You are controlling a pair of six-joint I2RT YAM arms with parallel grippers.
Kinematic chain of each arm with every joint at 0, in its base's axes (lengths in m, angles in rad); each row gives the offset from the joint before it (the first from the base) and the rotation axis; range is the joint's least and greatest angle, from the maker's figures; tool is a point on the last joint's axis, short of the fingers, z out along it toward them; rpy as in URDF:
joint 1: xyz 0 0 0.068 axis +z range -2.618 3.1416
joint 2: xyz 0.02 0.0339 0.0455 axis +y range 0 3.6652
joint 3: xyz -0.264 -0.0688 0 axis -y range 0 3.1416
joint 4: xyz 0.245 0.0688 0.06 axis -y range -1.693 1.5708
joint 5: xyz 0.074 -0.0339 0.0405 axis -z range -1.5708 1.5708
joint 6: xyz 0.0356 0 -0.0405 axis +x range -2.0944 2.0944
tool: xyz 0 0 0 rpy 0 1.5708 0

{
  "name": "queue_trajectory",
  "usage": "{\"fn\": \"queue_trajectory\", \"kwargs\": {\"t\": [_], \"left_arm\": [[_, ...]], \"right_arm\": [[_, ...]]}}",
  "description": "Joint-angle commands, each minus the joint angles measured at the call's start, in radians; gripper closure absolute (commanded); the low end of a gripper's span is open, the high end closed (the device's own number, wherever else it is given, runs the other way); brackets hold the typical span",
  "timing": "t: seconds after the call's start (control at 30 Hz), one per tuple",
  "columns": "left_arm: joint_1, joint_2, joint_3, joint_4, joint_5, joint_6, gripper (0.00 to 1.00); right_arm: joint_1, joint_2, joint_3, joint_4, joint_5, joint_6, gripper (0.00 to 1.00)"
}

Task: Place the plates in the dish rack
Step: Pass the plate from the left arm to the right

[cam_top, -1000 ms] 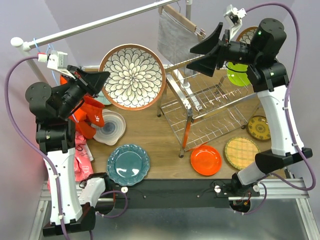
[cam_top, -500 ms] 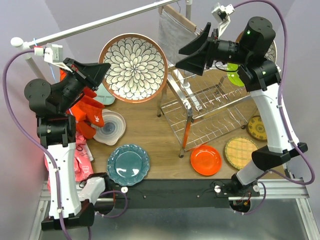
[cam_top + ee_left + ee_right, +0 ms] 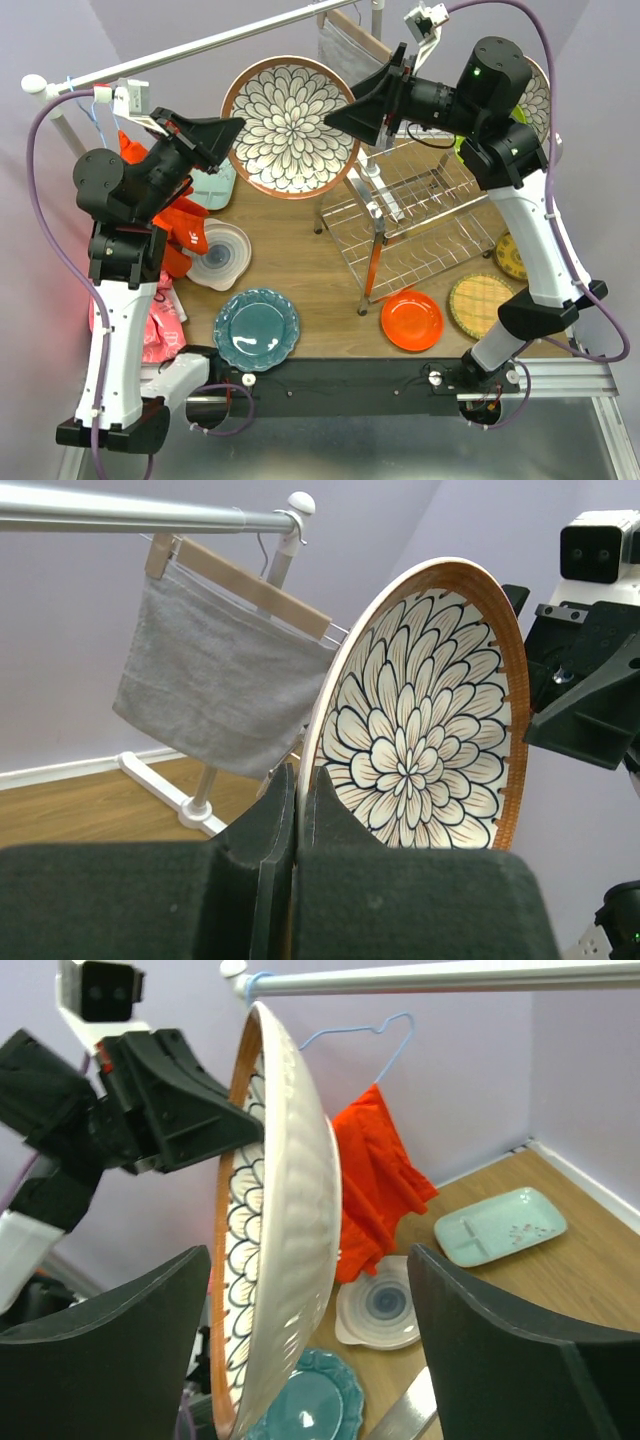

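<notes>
Pinching the left rim of the brown-rimmed white floral plate (image 3: 290,125), upright at upper centre, is the left pincer (image 3: 228,130); the right pincer (image 3: 335,112) gapes wide astride its right rim, nearer the shiny wire dish rack (image 3: 420,220).

On my screens the floral plate (image 3: 288,125) shows white with dark-outlined petals and a brown rim (its ribbed back is plain cream). I also see a teal plate (image 3: 256,329), an orange plate (image 3: 411,320), a yellow woven-patterned plate (image 3: 482,304) and a white-grey swirl plate (image 3: 218,255). The cloth (image 3: 210,685) is grey, the garment (image 3: 375,1175) red-orange.
</notes>
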Motion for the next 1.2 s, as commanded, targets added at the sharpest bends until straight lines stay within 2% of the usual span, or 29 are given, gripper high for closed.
{"fn": "queue_trajectory", "kwargs": {"t": [0.0, 0.13, 0.33, 0.67, 0.8, 0.93, 1.03, 1.17], "left_arm": [[-0.078, -0.008, 0.063, 0.153, -0.196, -0.018, 1.00], [-0.133, 0.000, 0.065, 0.158, -0.283, 0.005, 1.00], [-0.218, 0.021, 0.085, 0.158, -0.409, 0.048, 1.00], [-0.405, 0.075, 0.164, 0.159, -0.679, 0.192, 1.00], [-0.440, 0.092, 0.186, 0.162, -0.718, 0.227, 1.00], [-0.459, 0.095, 0.186, 0.162, -0.744, 0.253, 1.00], [-0.465, 0.097, 0.184, 0.162, -0.744, 0.256, 1.00], [-0.466, 0.100, 0.181, 0.169, -0.725, 0.252, 1.00]], "right_arm": [[0.027, 0.019, 0.044, -0.048, 0.190, -0.009, 0.16], [0.036, 0.017, 0.054, -0.064, 0.258, -0.020, 0.28], [0.048, 0.016, 0.044, -0.088, 0.327, -0.043, 0.39], [0.050, 0.027, 0.077, -0.104, 0.459, -0.098, 0.46], [0.050, 0.023, 0.089, -0.102, 0.502, -0.108, 0.52], [0.050, 0.022, 0.112, -0.101, 0.523, -0.117, 0.64], [0.050, 0.025, 0.118, -0.097, 0.503, -0.111, 0.73], [0.050, 0.027, 0.109, -0.088, 0.415, -0.076, 0.79]]}}
